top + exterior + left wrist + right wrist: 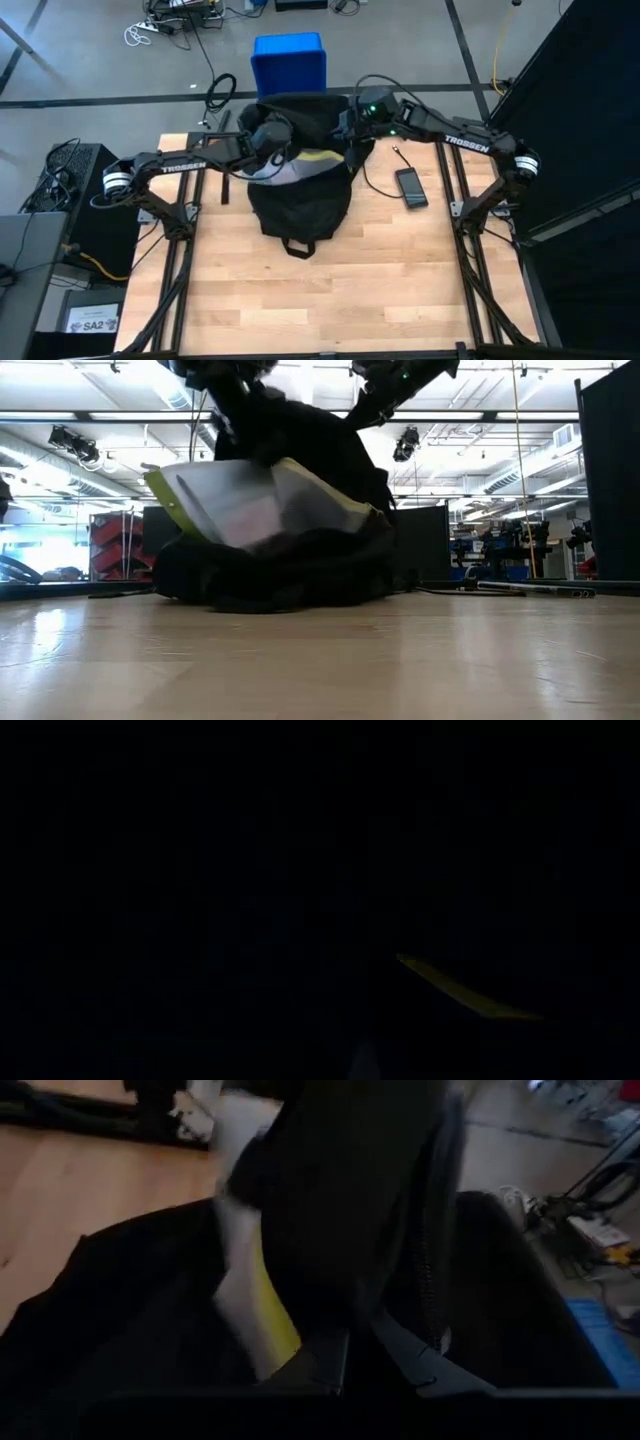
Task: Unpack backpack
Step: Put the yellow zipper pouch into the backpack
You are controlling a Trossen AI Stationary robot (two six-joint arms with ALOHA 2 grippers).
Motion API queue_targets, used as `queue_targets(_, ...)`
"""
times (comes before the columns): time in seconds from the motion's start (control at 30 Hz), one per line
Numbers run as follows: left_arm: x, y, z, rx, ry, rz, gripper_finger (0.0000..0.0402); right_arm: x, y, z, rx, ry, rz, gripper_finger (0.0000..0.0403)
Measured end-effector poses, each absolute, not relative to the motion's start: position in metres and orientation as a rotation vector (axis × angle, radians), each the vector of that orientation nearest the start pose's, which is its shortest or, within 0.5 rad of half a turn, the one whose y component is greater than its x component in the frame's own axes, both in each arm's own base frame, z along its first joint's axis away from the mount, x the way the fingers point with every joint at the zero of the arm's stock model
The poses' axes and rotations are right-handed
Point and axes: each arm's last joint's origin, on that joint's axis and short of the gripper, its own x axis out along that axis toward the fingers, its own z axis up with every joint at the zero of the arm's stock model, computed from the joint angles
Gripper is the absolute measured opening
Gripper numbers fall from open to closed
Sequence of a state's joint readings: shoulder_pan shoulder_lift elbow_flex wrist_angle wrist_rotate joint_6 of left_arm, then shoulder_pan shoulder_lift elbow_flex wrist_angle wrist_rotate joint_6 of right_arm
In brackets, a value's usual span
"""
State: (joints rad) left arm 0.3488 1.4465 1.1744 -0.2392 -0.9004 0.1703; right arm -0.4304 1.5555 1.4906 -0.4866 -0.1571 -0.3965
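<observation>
High view first: the backpack [297, 190] sits at the far middle of the wooden worktop [330, 290], its mouth pulled open toward the far edge. Both arms reach into that opening. The left tool [272, 140] is buried in the bag with its fingers together (its own wrist view is almost wholly dark, so what it touches I cannot tell). The right tool [362, 1352] is clamped on the backpack's black fabric at the rim. A pale folder with a yellow-green edge [255, 500] shows inside the open bag. A dark phone [411, 187] lies on the worktop beside the bag, and a blue bin [290, 62] stands on the floor beyond.
</observation>
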Motion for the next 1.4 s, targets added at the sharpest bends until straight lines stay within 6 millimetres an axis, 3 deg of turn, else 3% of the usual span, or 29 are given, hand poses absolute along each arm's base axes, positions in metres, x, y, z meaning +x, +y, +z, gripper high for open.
queue_targets(0.13, 0.308, 0.128, 0.309, 0.255, 0.544, 1.021, 0.0, 0.319, -0.136, 0.36, -0.226, 0.577, -0.141, 0.0)
queue_targets(0.3, 0.335, 0.14, 0.256, 0.224, 0.685, 0.835, 0.0, 0.32, -0.131, 0.358, -0.211, 0.589, -0.114, 0.0)
queue_targets(0.5, 0.349, 0.149, 0.234, 0.151, 0.669, 0.599, 0.0009, 0.319, -0.129, 0.353, -0.193, 0.636, -0.095, 0.0)
queue_targets(0.63, 0.344, 0.145, 0.244, 0.193, 0.679, 0.549, 0.0047, 0.319, -0.129, 0.353, -0.172, 0.638, -0.089, 0.0)
queue_targets(0.83, 0.323, 0.131, 0.293, 0.211, 0.663, 0.536, 0.0131, 0.318, -0.128, 0.352, -0.164, 0.646, -0.089, 0.0)
queue_targets(0.97, 0.306, 0.111, 0.321, 0.221, 0.65, 0.501, 0.017, 0.318, -0.129, 0.351, -0.162, 0.649, -0.091, 0.0)
queue_targets(1.13, 0.29, 0.066, 0.339, 0.263, 0.669, 0.372, 0.0174, 0.318, -0.13, 0.351, -0.156, 0.653, -0.093, 0.0)
queue_targets(1.27, 0.29, 0.028, 0.333, 0.311, 0.735, 0.239, 0.0163, 0.318, -0.13, 0.35, -0.153, 0.657, -0.095, 0.0)
queue_targets(1.4, 0.293, -0.01, 0.309, 0.318, 0.838, 0.029, 0.0157, 0.318, -0.13, 0.35, -0.153, 0.66, -0.099, 0.0)
